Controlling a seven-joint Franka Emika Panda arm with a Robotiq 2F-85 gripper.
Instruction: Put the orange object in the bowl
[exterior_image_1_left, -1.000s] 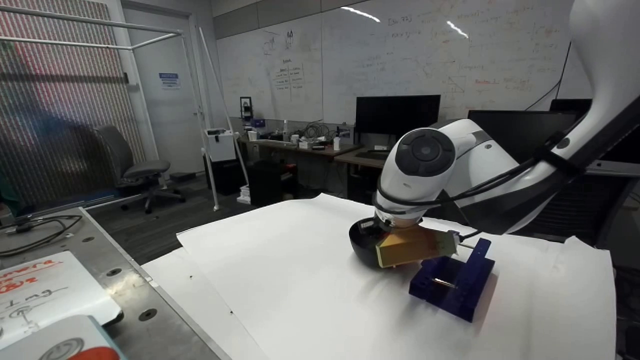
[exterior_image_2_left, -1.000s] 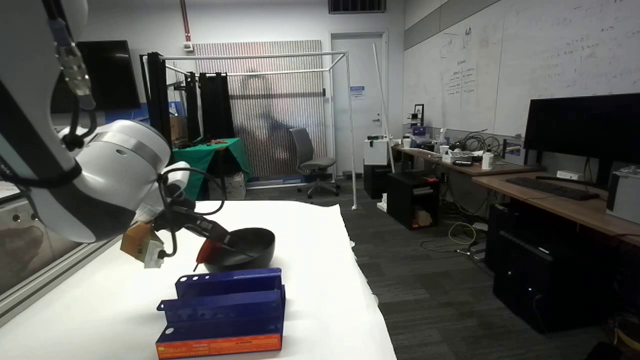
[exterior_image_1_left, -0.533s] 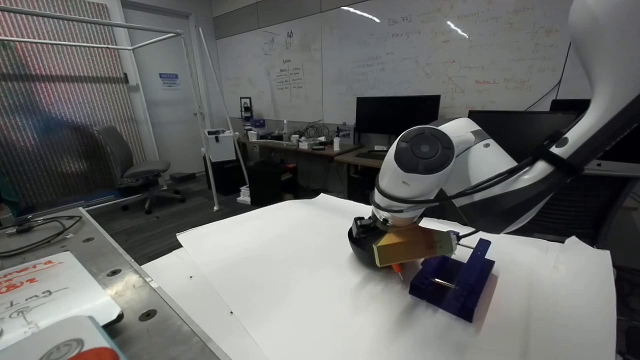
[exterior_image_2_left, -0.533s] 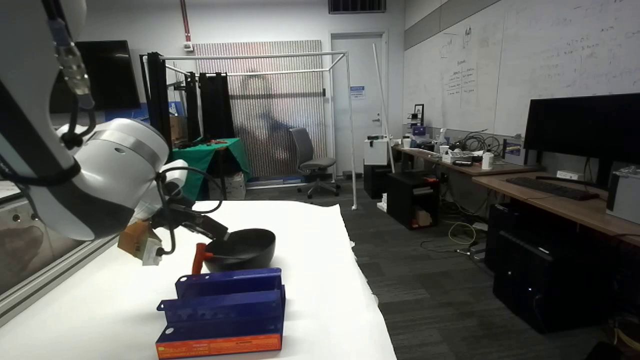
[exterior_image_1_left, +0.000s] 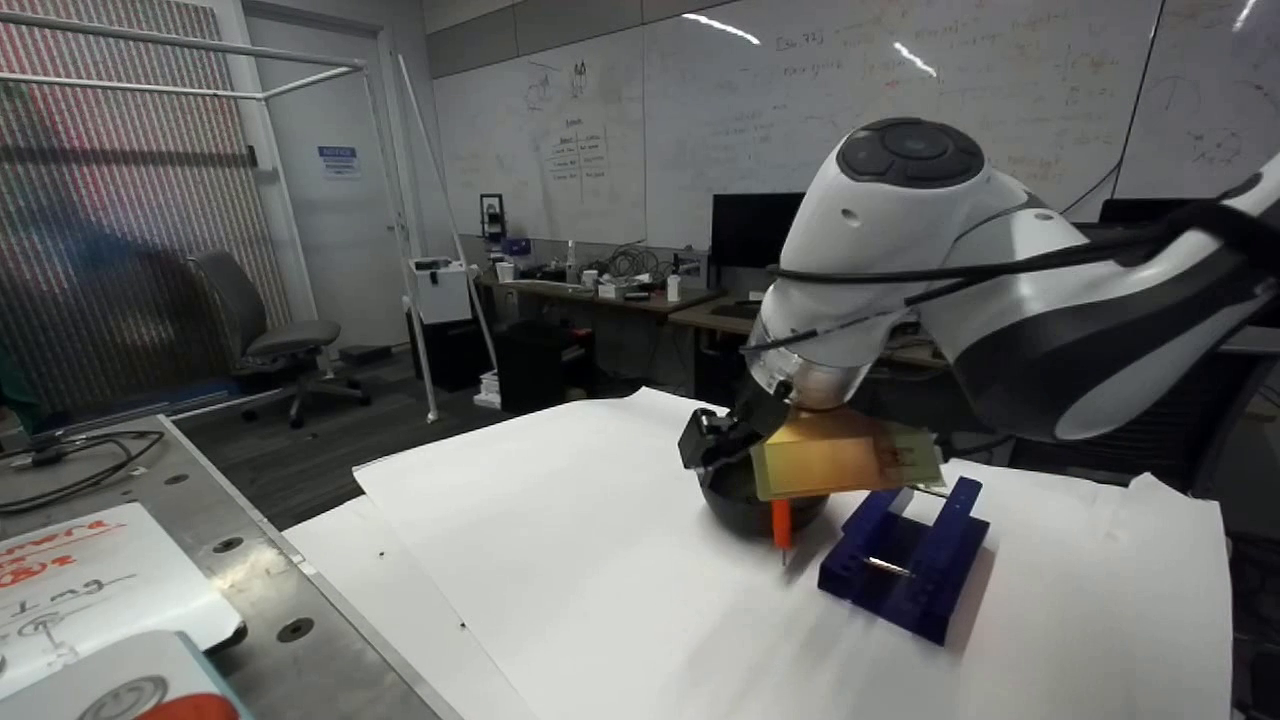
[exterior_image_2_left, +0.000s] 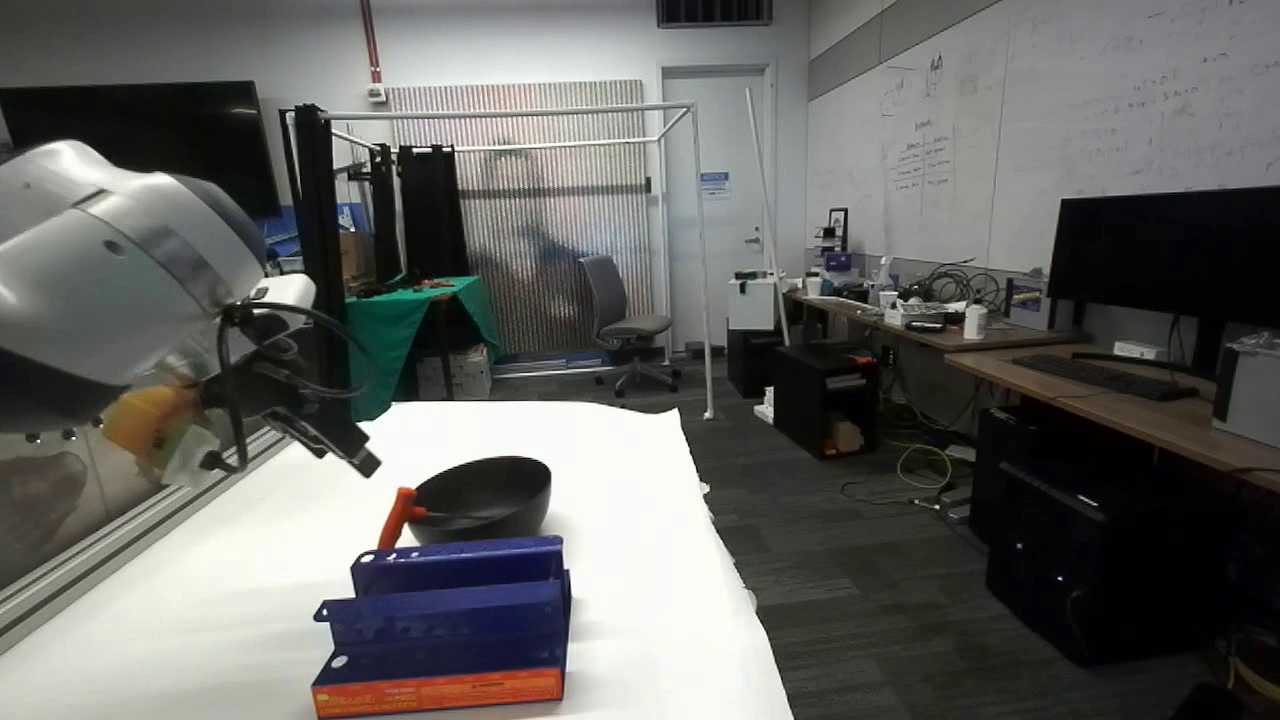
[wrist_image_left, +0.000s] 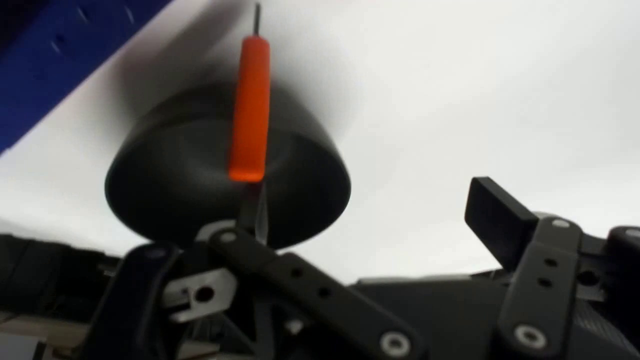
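Jaws spread wide, with a broad gap from one to the other of the two fingers (wrist_image_left: 497, 222) in the wrist view. Pointed downward at a slant in both exterior views, raised off a white-covered bench (exterior_image_2_left: 660, 640). Fixed close above the jaws, a yellow-orange box (exterior_image_1_left: 850, 460); higher than that, a white arm (exterior_image_1_left: 890, 230).

Down from the jaws, and apart from them in an exterior view, an orange tool (exterior_image_2_left: 399, 514). Resting at the edge of a black bowl (exterior_image_2_left: 510, 490), with the handle (wrist_image_left: 251, 110) outside the wall and a side stub (exterior_image_2_left: 418, 514) pointing in over the rim; hard to make out beyond that stub. At the end of the handle away from the jaws, a thin metal tip (wrist_image_left: 256, 19), aimed down at the bench in an exterior view; impossible to tell about contact there. Lower than the jaws too, the bowl itself, mouth upward on the bench, partly crossed by the handle in the wrist view.

Past the bowl from the jaws, and just beside it, a dark-blue rack (exterior_image_2_left: 450, 610), with an orange label (exterior_image_2_left: 437, 692) on the side away from the jaws and a silver rod (exterior_image_1_left: 888, 566) across the inside. Well away from the jaws, a metal ledge (exterior_image_1_left: 262, 585), a grey chair (exterior_image_2_left: 604, 288), a keyboard (exterior_image_2_left: 1105, 378), a dark monitor (exterior_image_2_left: 1170, 265) and a written-on whiteboard (exterior_image_2_left: 1050, 110).
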